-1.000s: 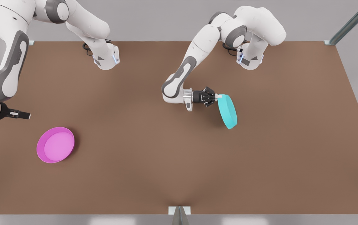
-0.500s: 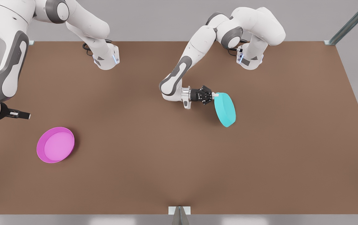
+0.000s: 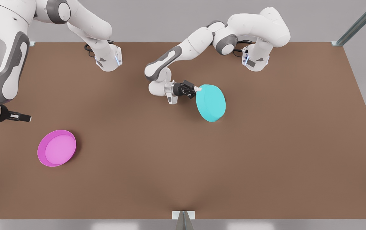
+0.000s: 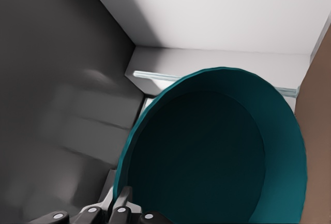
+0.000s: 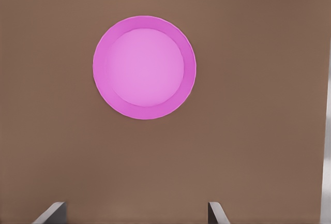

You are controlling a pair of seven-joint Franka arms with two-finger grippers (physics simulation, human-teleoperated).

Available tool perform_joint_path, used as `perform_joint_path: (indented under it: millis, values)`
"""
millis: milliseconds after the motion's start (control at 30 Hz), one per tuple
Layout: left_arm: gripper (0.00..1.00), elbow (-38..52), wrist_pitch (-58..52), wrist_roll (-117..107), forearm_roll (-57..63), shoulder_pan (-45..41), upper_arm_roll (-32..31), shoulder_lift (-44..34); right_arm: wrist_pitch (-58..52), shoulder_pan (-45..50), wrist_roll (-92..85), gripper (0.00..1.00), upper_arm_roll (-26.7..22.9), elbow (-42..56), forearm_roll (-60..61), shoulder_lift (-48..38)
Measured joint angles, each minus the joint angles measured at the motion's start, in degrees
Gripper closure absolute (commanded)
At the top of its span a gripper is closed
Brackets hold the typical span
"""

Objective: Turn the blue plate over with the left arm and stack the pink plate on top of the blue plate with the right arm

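Since a second ago, the left hand has swung the blue plate from nearly edge-on toward its underside facing up, and drifted toward nine o'clock in the front view. It pinches the plate's rim between ten and eleven o'clock, above the counter. The pink plate lies rim-up near eight o'clock, beneath the waiting right hand, fingers spread wide. The flip seems nearly finished; next comes lowering the plate flat and releasing.
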Motion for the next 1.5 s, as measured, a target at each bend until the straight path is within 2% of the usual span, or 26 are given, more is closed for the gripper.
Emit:
perform_joint_path:
  millis: [67,733,767,800,833,867,1067,1133,1367,1433,1500]
  values:
    - [0.79,1.5,0.0,-0.6,0.6,-0.2,-3.9,0.1,0.0,0.0,0.1,0.00,0.0,0.1,0.0,0.2]
    - [0.79,3.8,3.8,-3.7,-7.2,0.2,-7.1,1.7,-0.1,0.1,0.3,0.00,0.0,0.0,0.0,0.4]
    - [0.76,3.8,3.8,-3.7,-7.4,0.2,-7.3,1.7,-0.1,0.1,0.4,0.00,0.0,0.0,0.0,0.4]
    - [0.64,3.8,3.8,-3.7,-7.6,0.2,-7.3,1.7,-0.1,0.1,0.4,0.00,0.0,0.0,0.0,0.4]
    - [0.20,3.8,3.8,-3.7,-8.0,0.1,-7.3,1.7,-0.1,0.1,0.3,0.00,0.0,0.0,0.0,0.4]
    - [0.01,3.8,3.8,-3.7,-8.5,0.0,-7.4,1.7,-0.1,0.1,0.3,0.00,0.0,0.0,0.0,0.4]
    - [0.00,6.6,6.4,-3.8,-9.9,0.0,-14.6,1.1,-0.1,0.0,0.1,0.00,0.0,0.0,0.0,0.4]
    - [0.00,7.5,9.6,-4.2,-11.1,0.0,-15.1,-0.5,-0.1,-0.1,0.1,0.00,0.0,0.0,0.0,0.4]
    - [0.00,7.1,27.7,-12.8,-28.6,0.5,-15.1,-13.6,0.3,-0.4,-1.1,0.00,0.0,1.1,-1.4,0.4]
    - [0.00,6.9,28.9,-12.5,-35.0,4.2,-14.7,-18.0,0.8,-3.3,-3.8,0.00,0.0,1.5,1.6,1.1]
    - [0.00,5.6,31.6,-11.2,-40.8,14.6,-14.6,-24.1,2.4,-9.7,-11.9,0.00,0.1,6.1,7.3,7.5]
